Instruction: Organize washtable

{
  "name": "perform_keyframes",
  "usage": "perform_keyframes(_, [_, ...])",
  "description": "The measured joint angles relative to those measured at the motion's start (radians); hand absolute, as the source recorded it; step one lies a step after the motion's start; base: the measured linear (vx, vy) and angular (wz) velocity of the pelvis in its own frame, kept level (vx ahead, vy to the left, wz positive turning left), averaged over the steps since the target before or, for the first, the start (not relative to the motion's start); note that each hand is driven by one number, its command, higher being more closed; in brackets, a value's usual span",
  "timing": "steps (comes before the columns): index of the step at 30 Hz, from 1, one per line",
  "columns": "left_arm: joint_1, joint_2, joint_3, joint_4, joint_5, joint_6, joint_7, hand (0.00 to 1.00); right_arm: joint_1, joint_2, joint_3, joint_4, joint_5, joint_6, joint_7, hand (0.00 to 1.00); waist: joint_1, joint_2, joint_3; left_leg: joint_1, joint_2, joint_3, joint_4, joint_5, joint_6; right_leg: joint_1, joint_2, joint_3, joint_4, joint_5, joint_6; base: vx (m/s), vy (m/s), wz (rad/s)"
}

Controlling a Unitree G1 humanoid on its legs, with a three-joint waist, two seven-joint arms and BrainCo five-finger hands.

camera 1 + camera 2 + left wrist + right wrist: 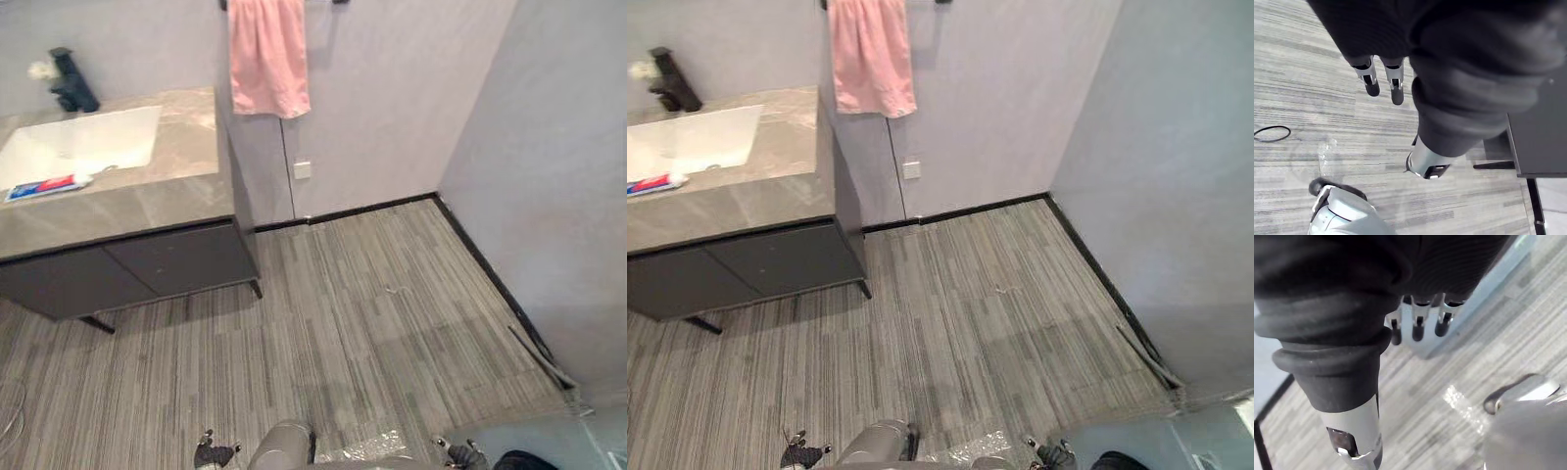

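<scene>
At ten o'clock, on the counter (pixel 147 201), the toothpaste (pixel 49 185) is laid along nine-to-three, nearer the left hand (pixel 1369 81) than the right hand (pixel 1418 328), both hung low with fingers relaxed, empty.

Left hand (pixel 1371 79) and right hand (pixel 1418 326) low, fingers straight.

The grey stone counter (pixel 147 201) is standing against the wall on the robot's left, sitting on a dark cabinet (pixel 147 259). A white sink (pixel 88 142) is lying sunk into its top. A dark faucet (pixel 71 80) is rising at the back edge behind the sink. A toothpaste tube (pixel 49 185) is lying flat on the stone just in front of the sink's near rim. The striped grey floor (pixel 372 313) is stretching out to the walls.
</scene>
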Motion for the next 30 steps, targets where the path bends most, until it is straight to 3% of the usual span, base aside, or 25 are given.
perform_keyframes(2, [-0.006, 0.010, -0.001, 0.000, 0.001, -0.001, 0.000, 0.00, 0.008, 0.012, 0.013, -0.005, -0.014, 0.000, 0.004, 0.00, 0.019, -0.031, -0.013, 0.028, -0.019, 0.056, 0.002, -0.038, 0.021, 0.000, -0.038, 0.039, 0.040, -0.023, 0.033, 0.32, 0.247, -0.71])
perform_keyframes(4, [-0.006, 0.016, -0.001, 0.005, 0.003, 0.000, 0.001, 0.00, 0.009, 0.021, 0.014, -0.015, -0.021, 0.001, 0.003, 0.00, 0.011, -0.035, -0.015, 0.073, -0.030, 0.087, -0.007, -0.059, 0.057, -0.020, -0.057, 0.019, 0.124, -0.019, 0.058, 0.37, 0.260, -0.50])
perform_keyframes(6, [-0.010, 0.019, -0.002, 0.005, 0.002, 0.001, 0.001, 0.00, 0.008, 0.025, 0.015, -0.019, -0.029, 0.000, 0.005, 0.00, 0.014, -0.038, -0.008, 0.131, -0.035, 0.107, -0.045, -0.071, 0.076, -0.089, -0.060, -0.023, 0.300, 0.010, 0.115, 0.35, 0.196, -0.39])
perform_keyframes(7, [-0.017, 0.019, -0.002, 0.005, 0.000, 0.001, 0.001, 0.00, 0.005, 0.024, 0.011, -0.021, -0.028, -0.001, 0.005, 0.00, 0.011, -0.034, -0.005, 0.184, -0.037, 0.105, -0.084, -0.073, 0.079, -0.157, -0.081, -0.107, 0.440, 0.013, 0.117, 0.37, 0.130, -0.18])
perform_keyframes(10, [-0.042, 0.010, -0.005, 0.016, -0.003, 0.002, 0.000, 0.00, -0.006, 0.006, 0.012, -0.022, -0.034, -0.002, 0.005, 0.00, 0.012, -0.015, 0.010, 0.312, -0.017, 0.092, -0.174, -0.073, 0.079, -0.214, -0.119, -0.277, 0.517, -0.013, 0.068, 0.37, 0.050, -0.08])
perform_keyframes(12, [-0.077, -0.002, -0.017, 0.024, -0.018, 0.001, -0.002, 0.00, -0.014, 0.000, 0.012, -0.022, -0.049, -0.008, 0.005, 0.00, 0.010, -0.006, 0.013, 0.415, 0.023, 0.091, -0.242, -0.081, 0.063, -0.270, -0.102, -0.381, 0.440, -0.023, 0.046, 0.42, -0.033, 0.02])
perform_keyframes(14, [-0.116, -0.020, -0.054, 0.041, -0.017, 0.000, -0.002, 0.00, -0.024, -0.002, 0.011, -0.031, -0.048, -0.010, 0.006, 0.00, 0.002, -0.006, 0.015, 0.450, 0.042, 0.069, -0.251, -0.093, 0.043, -0.362, -0.063, -0.374, 0.358, -0.003, 0.023, 0.40, -0.089, 0.17])
perform_keyframes(16, [-0.126, -0.039, -0.054, 0.051, -0.010, 0.000, -0.003, 0.00, -0.032, 0.004, 0.012, -0.040, -0.048, -0.010, 0.006, 0.00, -0.018, -0.008, 0.016, 0.470, 0.047, 0.037, -0.257, -0.101, 0.028, -0.401, -0.027, -0.357, 0.261, 0.070, 0.003, 0.46, -0.150, 0.34])
perform_keyframes(17, [-0.129, -0.039, -0.050, 0.050, -0.008, -0.001, -0.005, 0.00, -0.024, 0.014, 0.010, -0.040, -0.046, -0.011, 0.006, 0.00, -0.017, -0.024, 0.014, 0.500, 0.033, 0.006, -0.262, -0.103, 0.024, -0.395, -0.029, -0.347, 0.155, 0.203, -0.035, 0.53, -0.213, 0.43])
perform_keyframes(18, [-0.138, -0.056, -0.044, 0.060, -0.008, 0.000, -0.003, 0.00, -0.034, 0.008, 0.005, -0.040, -0.041, -0.012, 0.009, 0.00, -0.019, -0.008, 0.011, 0.527, 0.047, -0.032, -0.253, -0.101, 0.013, -0.388, -0.035, -0.363, 0.199, 0.229, -0.043, 0.54, -0.227, 0.45])
perform_keyframes(20, [-0.148, -0.091, -0.037, 0.057, -0.007, -0.002, -0.003, 0.00, -0.043, -0.005, 0.004, -0.040, -0.047, -0.013, 0.021, 0.00, -0.020, 0.022, 0.016, 0.489, 0.055, -0.066, -0.178, -0.063, -0.038, -0.364, -0.037, -0.385, 0.193, 0.198, -0.058, 0.50, -0.237, 0.46])
perform_keyframes(21, [-0.155, -0.094, -0.033, 0.048, -0.007, -0.005, -0.005, 0.00, -0.044, -0.016, 0.007, -0.038, -0.047, -0.012, 0.024, 0.00, -0.022, 0.038, 0.018, 0.427, 0.045, -0.081, -0.055, -0.015, -0.038, -0.327, -0.039, -0.405, 0.156, 0.179, -0.059, 0.58, -0.252, 0.58])
perform_keyframes(22, [-0.167, -0.102, -0.016, 0.046, -0.009, -0.003, -0.005, 0.00, -0.059, -0.022, 0.011, -0.036, -0.047, -0.009, 0.023, 0.00, -0.027, 0.047, 0.043, 0.346, 0.040, -0.077, 0.142, 0.084, -0.053, -0.244, -0.034, -0.421, 0.083, 0.176, -0.060, 0.48, -0.187, 0.52])
perform_keyframes(23, [-0.168, -0.102, -0.004, 0.038, -0.010, -0.003, -0.005, 0.00, -0.061, -0.022, 0.012, -0.035, -0.047, -0.007, 0.023, 0.00, -0.028, 0.038, 0.058, 0.304, 0.047, -0.070, 0.241, 0.107, -0.062, -0.199, -0.033, -0.425, 0.048, 0.176, -0.060, 0.52, -0.178, 0.45])
perform_keyframes(24, [-0.165, -0.096, 0.007, 0.014, -0.011, -0.007, -0.004, 0.00, -0.061, -0.016, 0.013, -0.033, -0.047, -0.008, 0.023, 0.00, -0.015, 0.041, 0.072, 0.210, 0.081, 0.005, 0.452, 0.093, -0.056, -0.084, -0.021, -0.434, -0.033, 0.174, -0.064, 0.39, -0.131, 0.26])
perform_keyframes(26, [-0.163, -0.089, 0.004, -0.008, -0.012, -0.011, -0.004, 0.00, -0.080, -0.008, 0.023, -0.009, -0.046, -0.008, 0.023, 0.00, -0.009, 0.022, 0.086, 0.102, 0.129, 0.105, 0.562, 0.077, -0.034, 0.024, -0.021, -0.441, -0.104, 0.172, -0.067, 0.35, -0.109, 0.14])
perform_keyframes(28, [-0.163, -0.085, -0.009, -0.023, -0.014, -0.011, -0.004, 0.00, -0.089, 0.008, 0.033, -0.010, -0.045, -0.009, 0.023, 0.00, -0.001, 0.021, 0.086, 0.007, 0.155, 0.164, 0.502, 0.034, -0.040, 0.084, -0.025, -0.442, -0.163, 0.171, -0.060, 0.28, -0.052, -0.08])
perform_keyframes(30, [-0.164, -0.084, -0.012, -0.030, -0.014, -0.012, -0.003, 0.00, -0.100, 0.026, 0.032, -0.011, -0.045, -0.007, 0.023, 0.00, 0.018, 0.018, 0.087, -0.042, 0.158, 0.207, 0.308, 0.011, -0.033, 0.136, -0.040, -0.436, -0.194, 0.159, -0.039, 0.34, 0.037, -0.06])
